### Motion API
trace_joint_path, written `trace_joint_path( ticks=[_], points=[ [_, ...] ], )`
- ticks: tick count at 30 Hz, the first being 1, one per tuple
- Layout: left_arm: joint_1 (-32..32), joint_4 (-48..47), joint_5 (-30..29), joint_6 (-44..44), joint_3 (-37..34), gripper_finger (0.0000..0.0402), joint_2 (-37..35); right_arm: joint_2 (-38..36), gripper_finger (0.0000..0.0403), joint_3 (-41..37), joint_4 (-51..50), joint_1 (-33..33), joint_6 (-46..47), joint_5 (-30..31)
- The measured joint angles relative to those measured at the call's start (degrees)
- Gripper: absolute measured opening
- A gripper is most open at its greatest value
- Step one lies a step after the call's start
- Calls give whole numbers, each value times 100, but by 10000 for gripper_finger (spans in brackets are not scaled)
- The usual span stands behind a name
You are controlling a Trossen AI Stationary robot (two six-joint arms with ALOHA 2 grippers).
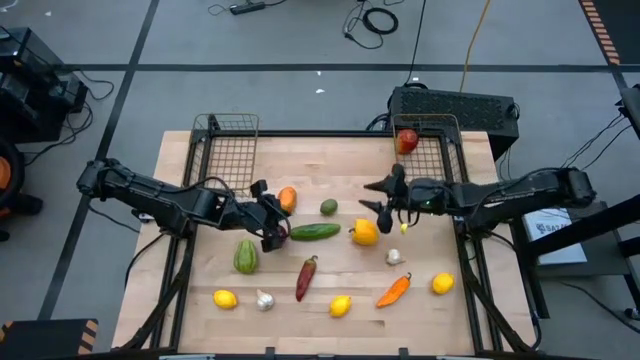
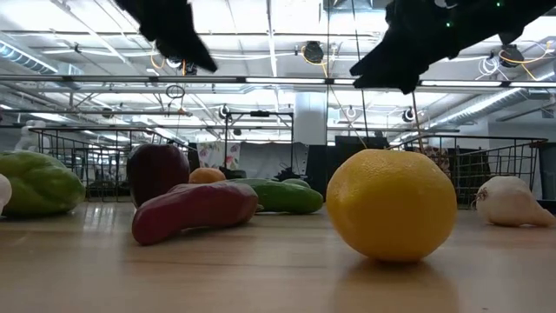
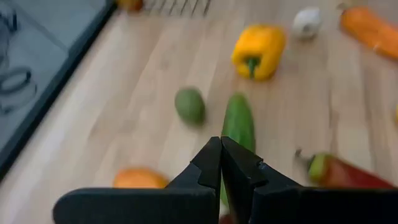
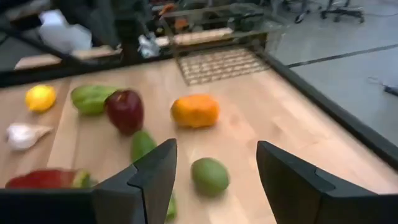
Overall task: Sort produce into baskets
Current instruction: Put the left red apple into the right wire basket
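Produce lies scattered on the table — cucumber on its side at centre; one red apple sits inside the right basket; left basket empty.

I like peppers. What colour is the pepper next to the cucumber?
Yellow. The pepper past the cucumber shows best in the left wrist view.

In the high view the closed left gripper covers most of a dark red apple at the long green cucumber's nine o'clock. The low view cuts off a ribbed green squash at nine o'clock.
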Motion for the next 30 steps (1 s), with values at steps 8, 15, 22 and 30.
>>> trace_joint_path(
  ticks=[8,15,22,30],
  points=[
    [-89,-573,-47,-855,-71,16,2,722,212,-2,351,461,-4,-2],
    [-388,-292,-64,-1135,-224,16,2,1013,212,0,442,635,-66,-3],
    [-810,-187,-37,-1908,-612,51,2,1188,212,0,466,885,-89,-15],
    [-1172,-34,-228,-2086,-819,148,2,1185,212,0,521,999,-89,5]
  ],
)
